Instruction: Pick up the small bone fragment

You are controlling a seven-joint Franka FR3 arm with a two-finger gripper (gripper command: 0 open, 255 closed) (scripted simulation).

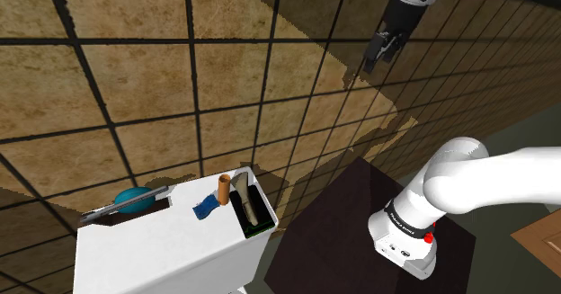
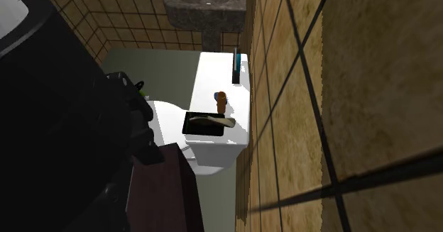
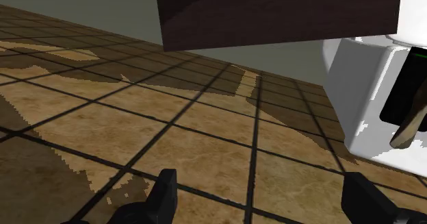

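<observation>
We log the wall [image 1: 135,76] as mottled tan-brown tile, gridded with dark grout lines, some patches in darker shade. Tank [image 1: 162,247]: plain white. Tray [image 1: 262,199]: black, with a thin green edge. Bone [image 1: 247,202]: pale tan, greyish at one end. Cylinder [image 1: 209,202]: orange-brown all over. Lump [image 1: 135,199]: teal. Bar [image 1: 108,211]: grey. Stand [image 1: 351,211]: very dark brown. Arm [image 1: 485,180]: white, with dark joints and one red dot near its base. Claw [image 3: 263,201]: all black. Floor [image 1: 503,139]: dull grey-green. Sink [image 2: 206,3]: speckled grey, which we read as stone-like.
</observation>
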